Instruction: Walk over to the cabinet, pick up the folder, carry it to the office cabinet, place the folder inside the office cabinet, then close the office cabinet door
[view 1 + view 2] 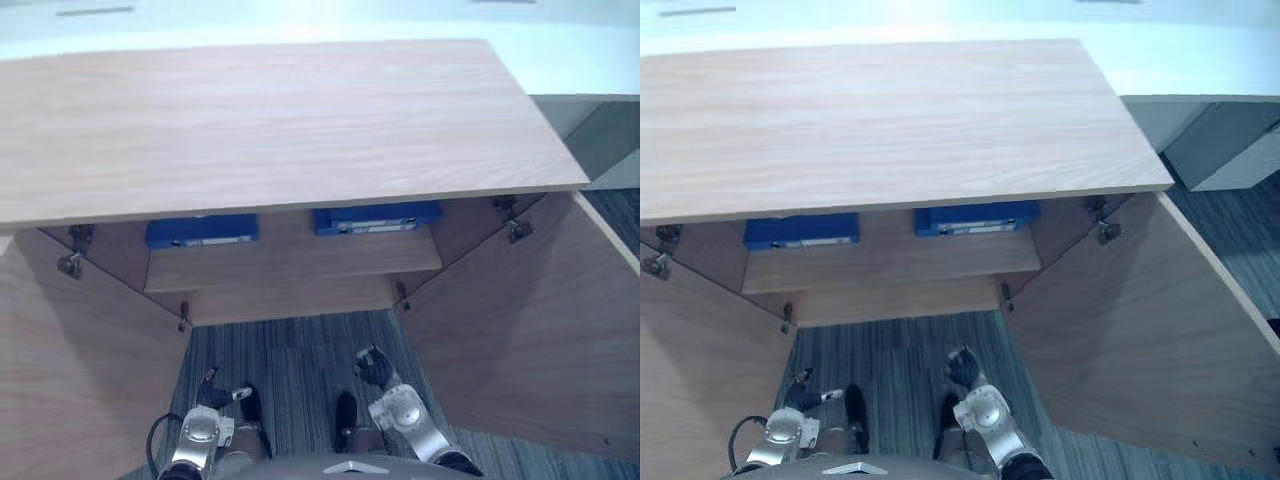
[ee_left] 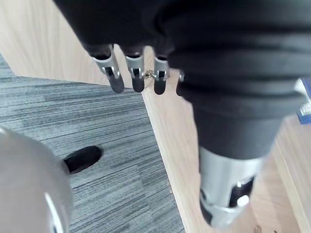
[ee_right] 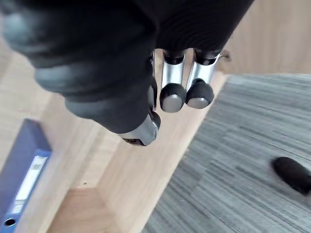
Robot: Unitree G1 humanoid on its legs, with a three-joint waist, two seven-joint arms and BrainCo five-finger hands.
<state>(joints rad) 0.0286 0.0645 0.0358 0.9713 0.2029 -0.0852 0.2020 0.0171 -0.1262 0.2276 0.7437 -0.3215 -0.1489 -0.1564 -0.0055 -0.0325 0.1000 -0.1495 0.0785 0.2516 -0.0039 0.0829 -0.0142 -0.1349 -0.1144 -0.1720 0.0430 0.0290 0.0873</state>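
Cabinet [image 1: 280, 120] is standing wide open, with the right door [image 1: 520, 330] and left door [image 1: 80, 370] angling out toward the robot. The step in hand is probably closing (a judgement): both hands are low between the doors, touching neither. The blue folder [image 1: 377, 217] is lying on the shelf beside a second folder [image 1: 201, 230], at 12 o'clock from the right hand [image 1: 375, 368] and well apart. That hand is closed and the left hand [image 1: 213, 393] spread open, both holding nothing.

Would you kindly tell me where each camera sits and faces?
Left eye view: head, looking down at the open cabinet; left hand and right hand low.
Right eye view: beside it, same scene, sharing both blue folders.
Left wrist view: along the left hand, toward carpet.
Right wrist view: along the right hand; shares one blue folder with the eyes.
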